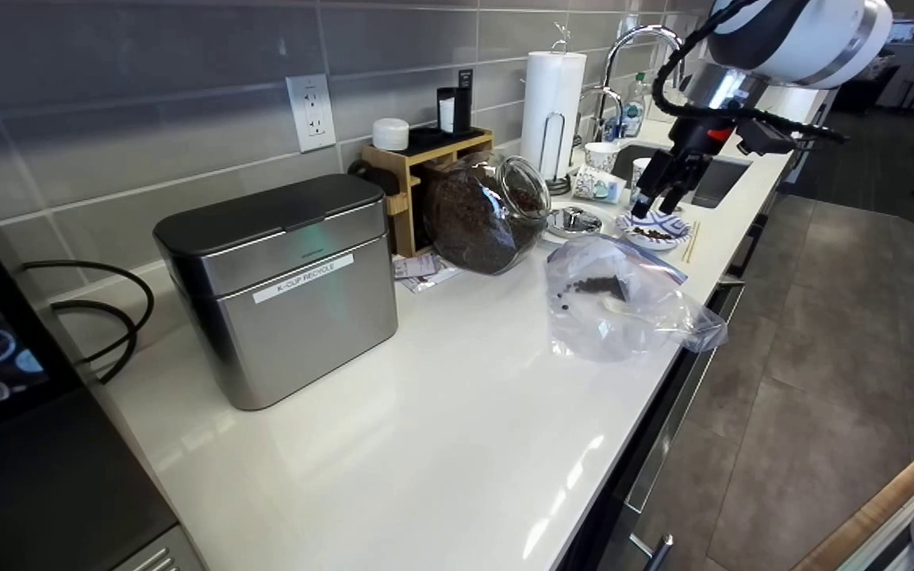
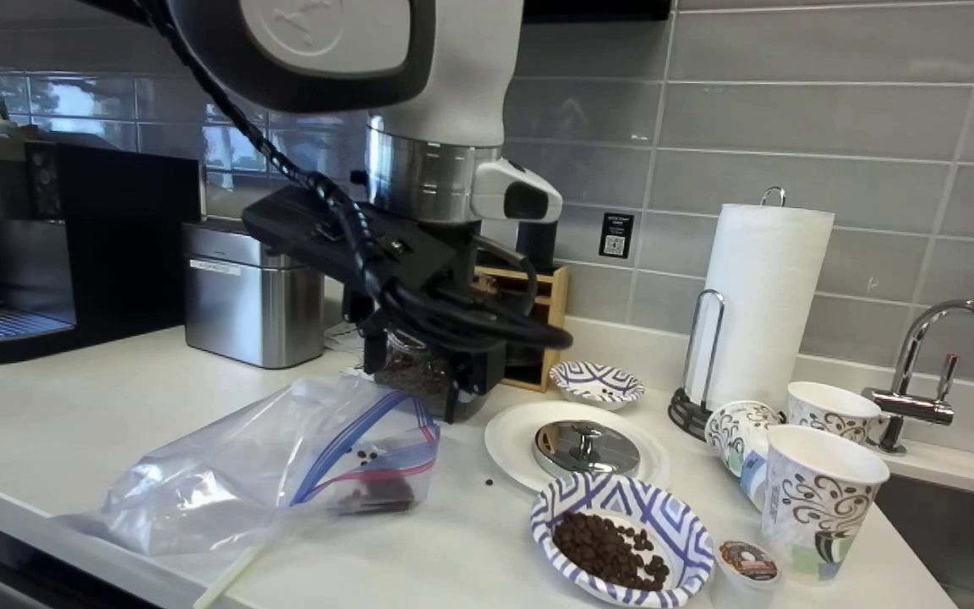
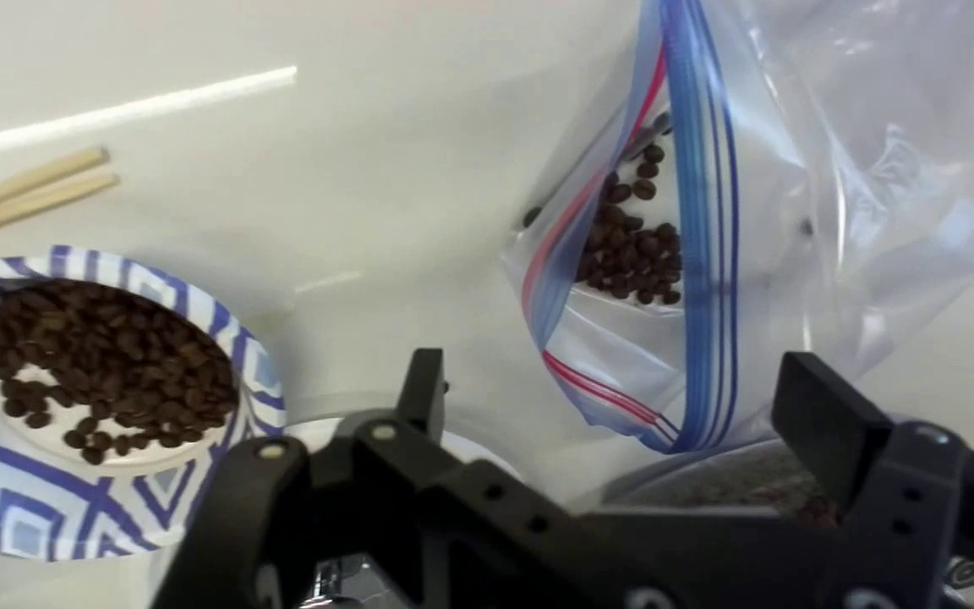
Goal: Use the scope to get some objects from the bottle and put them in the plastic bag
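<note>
The plastic bag (image 2: pixel 225 482), our landmark, lies on the white counter (image 1: pixel 441 412) with its mouth parted between blue and red zip strips (image 3: pixel 707 254); inside it, near that mouth, we observe a heap of dark coffee beans (image 3: pixel 635 262). Above the counter, near the mouth of the bag, we see the gripper (image 3: pixel 612 379), whose jaws stand wide apart in the wrist view. Just beside the bag we find the glass jar (image 1: pixel 465 210), tilted over and holding dark contents; whether its wall touches the bag we cannot tell. Out from the bag's mouth we next note a white plate (image 2: pixel 506 440) bearing a shiny metal lid (image 2: pixel 587 448), and then a blue-patterned bowl (image 2: pixel 614 495) in which more coffee beans are spread. On that same side of the bag lie two pale wooden sticks (image 3: pixel 30 181). Well apart from the bag, on the side away from its mouth, we place a steel bin (image 1: pixel 314 317) labelled "K-CUP RECYCLE". In the mouth's direction, well beyond the bag, we distinguish printed paper cups (image 2: pixel 817 507) and a roll of paper towels (image 2: pixel 766 296); farther still from the bag rises a chrome faucet (image 2: pixel 910 406).
</note>
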You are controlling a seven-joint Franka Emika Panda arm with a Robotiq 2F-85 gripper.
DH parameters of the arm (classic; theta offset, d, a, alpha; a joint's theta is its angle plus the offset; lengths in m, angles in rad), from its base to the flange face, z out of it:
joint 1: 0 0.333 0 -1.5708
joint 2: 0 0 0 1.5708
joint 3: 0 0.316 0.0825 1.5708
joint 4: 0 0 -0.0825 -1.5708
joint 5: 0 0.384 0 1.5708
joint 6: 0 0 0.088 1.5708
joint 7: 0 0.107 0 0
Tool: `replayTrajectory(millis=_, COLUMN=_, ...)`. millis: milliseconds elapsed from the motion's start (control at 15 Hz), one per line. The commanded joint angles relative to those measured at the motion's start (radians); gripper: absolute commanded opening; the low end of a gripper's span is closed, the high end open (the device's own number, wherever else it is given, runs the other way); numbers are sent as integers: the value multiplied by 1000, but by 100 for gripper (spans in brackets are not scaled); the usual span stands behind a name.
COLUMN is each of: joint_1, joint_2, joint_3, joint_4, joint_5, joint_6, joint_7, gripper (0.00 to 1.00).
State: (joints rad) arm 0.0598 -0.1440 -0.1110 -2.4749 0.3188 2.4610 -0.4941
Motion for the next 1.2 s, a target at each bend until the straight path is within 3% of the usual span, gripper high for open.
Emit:
replayTrajectory(millis=0, joint_1=10, joint_2=95, joint_3=-2, joint_4=63, joint_5=119, joint_6=-11, joint_7=-147, gripper=75)
replayTrajectory(millis=467, joint_1=-38, joint_2=190, joint_3=36, joint_4=135, joint_5=227, joint_6=-23, joint_7=-283, gripper=19)
replayTrajectory(millis=667, joint_1=-56, joint_2=225, joint_3=59, joint_4=170, joint_5=292, joint_6=-71, joint_7=-366, gripper=0)
replayTrajectory(millis=1000, joint_1=-85, joint_2=282, joint_3=84, joint_4=227, joint_5=276, joint_6=-199, joint_7=-403, gripper=0)
replayTrajectory(millis=1067, joint_1=-87, joint_2=291, joint_3=85, joint_4=238, joint_5=250, joint_6=-216, joint_7=-379, gripper=26)
replayTrajectory(millis=1133, joint_1=-90, joint_2=299, joint_3=87, joint_4=246, joint_5=243, joint_6=-229, joint_7=-381, gripper=28)
